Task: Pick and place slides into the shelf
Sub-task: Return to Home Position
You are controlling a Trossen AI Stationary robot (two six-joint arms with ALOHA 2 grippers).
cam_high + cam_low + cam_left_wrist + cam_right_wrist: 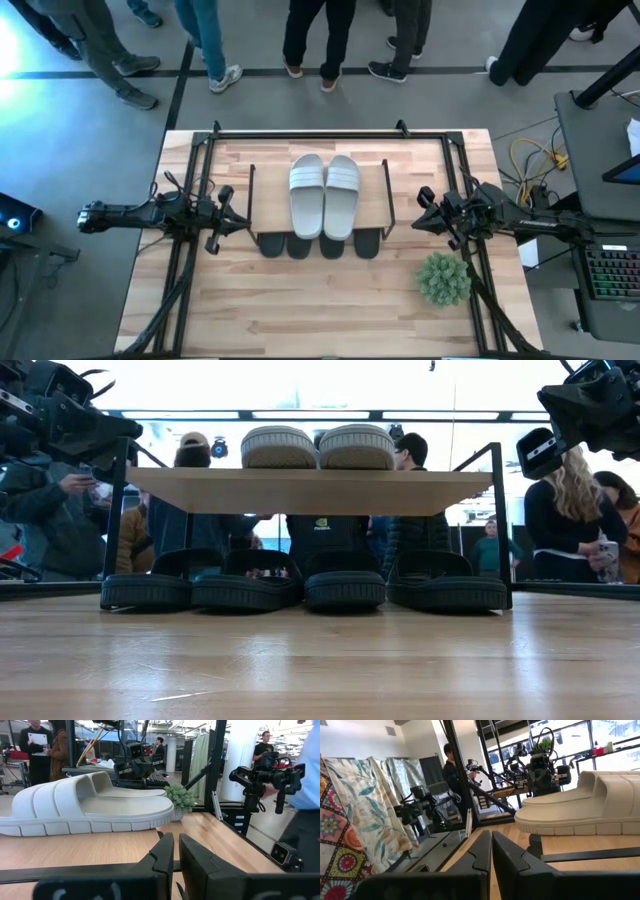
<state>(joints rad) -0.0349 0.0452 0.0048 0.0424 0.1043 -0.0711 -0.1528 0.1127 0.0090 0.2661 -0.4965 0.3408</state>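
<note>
Wooden tabletop, light planks, with a black frame round its edges. The floor beyond is grey. People stand along the far edge: the high view shows only legs and shoes, the low view shows them behind the shelf, some holding phones.

The shelf sits mid-table, light-wood top board on thin black wire legs.

Two grey-white slides lie on the top board, side by side and touching. Long axes run near-to-far across the table, ribbed strap ends toward the far edge, heels toward the near edge.

Four black slides stand in a row on the tabletop under the board, same long axis, packed close together. The high view shows only their near ends poking out past the board edge. The low view shows all four in full, strap arches up.

Left gripper hangs just beside the shelf's left end, off the table. Its wrist view shows the fingers drawn nearly together and holding nothing.

Right gripper mirrors it at the shelf's right end. Its fingers are also pressed close and empty.

A small green potted plant stands on the table near the right arm, toward the near edge. It is out of the low view. The left wrist view catches it past the grey slide.

A patterned cloth shows only in the right wrist view.
</note>
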